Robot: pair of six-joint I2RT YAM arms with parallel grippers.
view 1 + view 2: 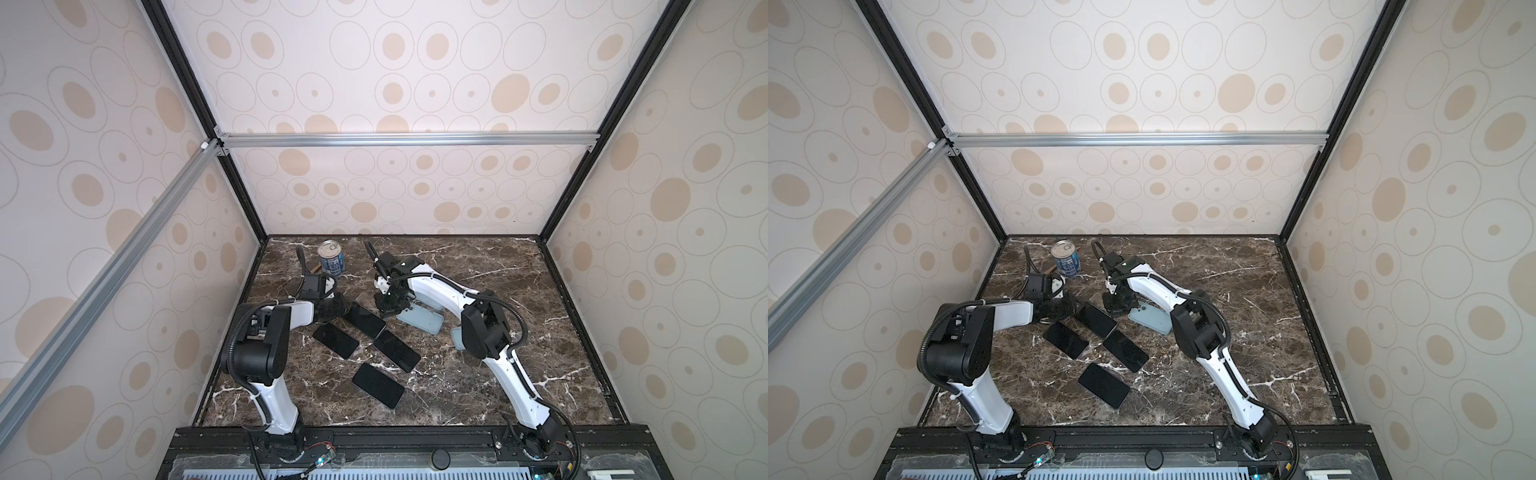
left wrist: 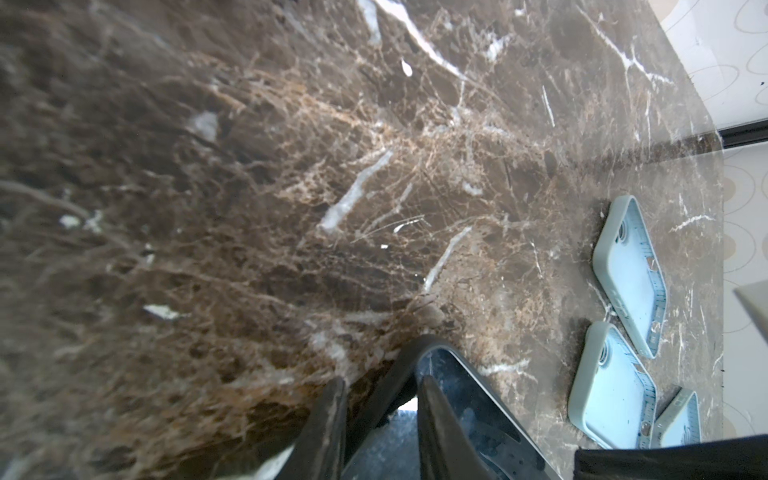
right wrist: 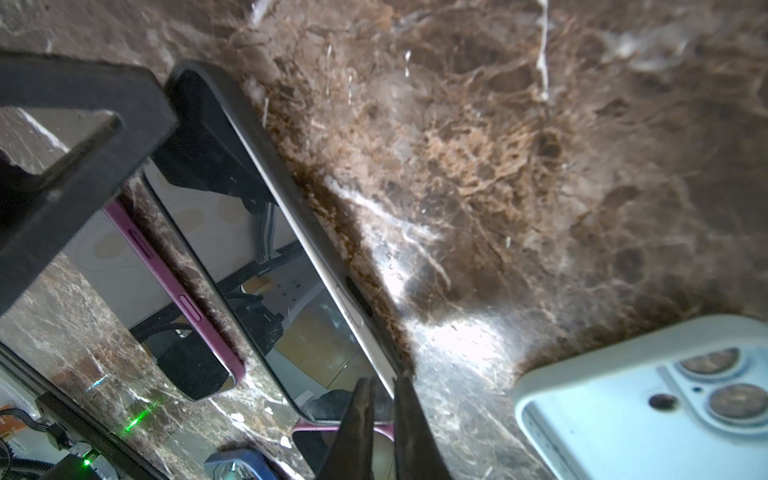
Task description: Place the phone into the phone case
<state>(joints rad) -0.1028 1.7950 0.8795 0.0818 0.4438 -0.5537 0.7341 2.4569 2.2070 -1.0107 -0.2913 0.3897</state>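
- my right gripper (image 3: 384, 388) is almost pressed together, pinching the near corner of the phone (image 3: 266, 257); my left gripper (image 2: 378, 386) clamps its far end.
- the phone is down at the table (image 1: 436, 399), beside the other phones (image 1: 397, 351) and close to a pale blue phone case (image 1: 419, 323).
- step in hand, i judge — a two-handed pickup; next calls for carrying it level over one of the open cases (image 2: 631, 286), corners matched.
- i cannot tell whether it is off the marble; my right arm hides part of the cases.

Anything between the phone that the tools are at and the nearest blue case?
Nothing visible. Bare table separates the phone from the case; only the right tool, at the phone's corner, is on that side.
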